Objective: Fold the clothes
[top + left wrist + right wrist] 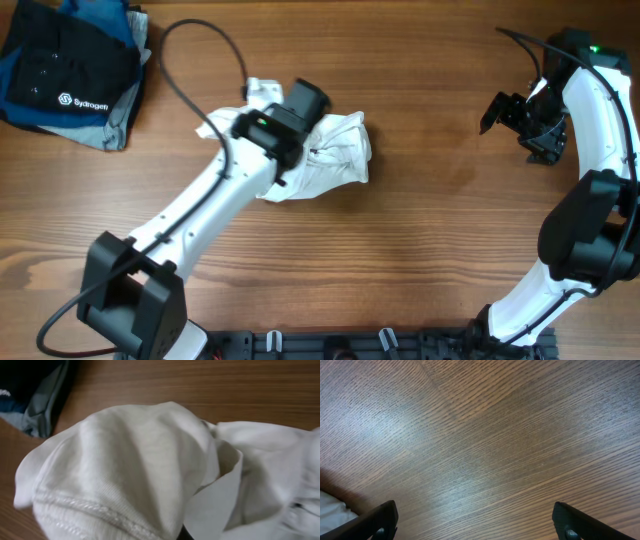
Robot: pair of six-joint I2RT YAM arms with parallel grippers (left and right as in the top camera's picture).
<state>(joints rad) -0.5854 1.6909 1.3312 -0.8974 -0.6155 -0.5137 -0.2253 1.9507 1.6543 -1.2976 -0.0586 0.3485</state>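
Under the left wrist: the left gripper [300, 110] is raised above the table, with the white garment [335, 150] bunched around it. Its fingertips are buried in cloth and its jaws are pressed together. Whether any fabric is caught between them cannot be made out.
Left wrist view: almost filled by a raised bulge of the white garment [130, 460] with a stitched hem at the lower edge. A small dark mark at the right is too blurred to read.
Garment position: bunched in a crumpled heap left of centre on the table [420, 240], partly covered by the left arm [210, 200].
Right gripper [505, 110]: spread wide over bare wood at the far right, holding nothing, well apart from the garment. Only the tips of its fingers [382, 517] show in its own view.
Cut off: a dark folded stack [70, 70] with a white logo runs off the top left corner.
Surface: brown wood-grain tabletop.
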